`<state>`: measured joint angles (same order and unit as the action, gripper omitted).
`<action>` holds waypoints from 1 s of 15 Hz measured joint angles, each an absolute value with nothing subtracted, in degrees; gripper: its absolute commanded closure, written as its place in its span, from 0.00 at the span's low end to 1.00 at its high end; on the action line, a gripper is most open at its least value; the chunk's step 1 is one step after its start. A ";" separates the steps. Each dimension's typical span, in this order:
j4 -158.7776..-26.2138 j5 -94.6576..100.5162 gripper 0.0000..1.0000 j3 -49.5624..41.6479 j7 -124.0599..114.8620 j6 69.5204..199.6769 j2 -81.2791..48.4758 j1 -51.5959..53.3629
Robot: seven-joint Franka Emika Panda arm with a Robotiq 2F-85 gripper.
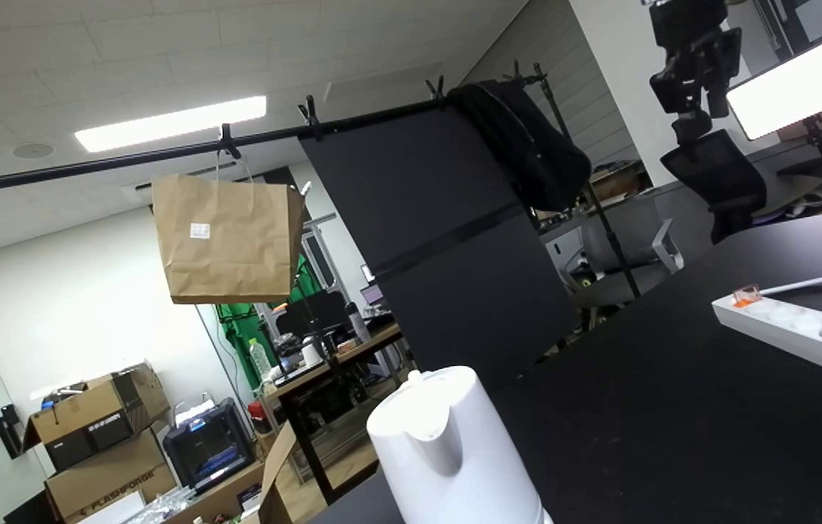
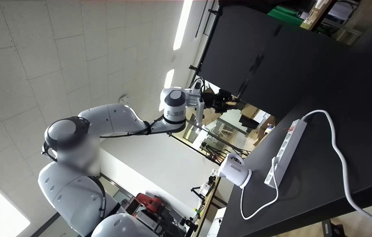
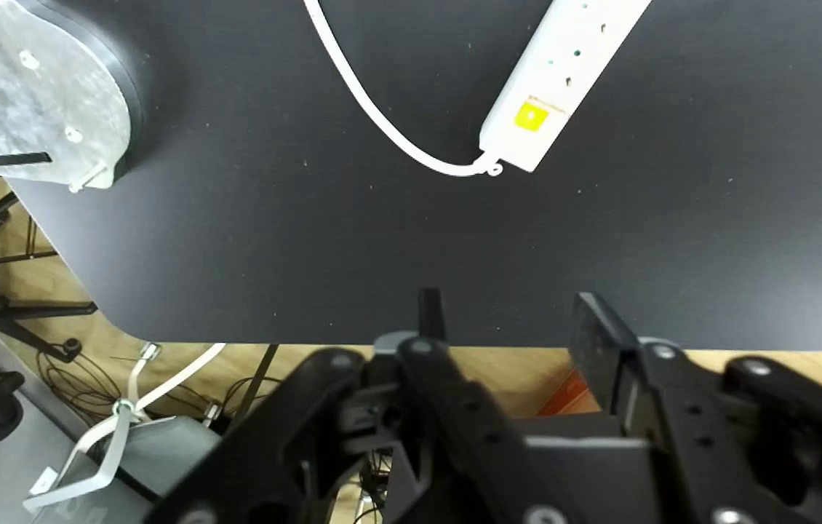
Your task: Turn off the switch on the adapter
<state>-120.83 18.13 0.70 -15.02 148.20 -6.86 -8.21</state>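
The adapter is a white power strip lying on the black table; it shows in both exterior views (image 1: 793, 333) (image 2: 281, 159) and at the top of the wrist view (image 3: 564, 65). Its switch sits at the cable end, orange in the exterior views (image 1: 747, 297) (image 2: 291, 128) and bright yellow in the wrist view (image 3: 530, 115). My gripper is well above the table, apart from the strip, in both exterior views (image 1: 696, 109) (image 2: 237, 103). In the wrist view its fingers (image 3: 510, 297) are spread with nothing between them, over the table's edge. The switch lies ahead of them.
A white kettle (image 1: 447, 451) (image 2: 234, 169) stands on the table, its cord running to a plug (image 2: 274, 161) in the strip. The strip's white cable (image 2: 335, 144) curves across the table. A rounded grey metal plate (image 3: 25, 94) lies near the table's corner in the wrist view.
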 measured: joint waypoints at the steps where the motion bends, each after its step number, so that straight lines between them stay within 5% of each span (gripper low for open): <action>1: -118.12 18.25 0.90 -0.15 -16.14 148.30 -9.71 -7.24; 3: -112.60 18.23 1.00 -2.09 -17.98 148.55 -15.75 -4.88; 15: -92.11 7.94 1.00 -10.93 -19.13 141.67 -36.41 -2.40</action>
<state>-92.11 7.94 -10.93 -19.13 141.67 -36.41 -2.40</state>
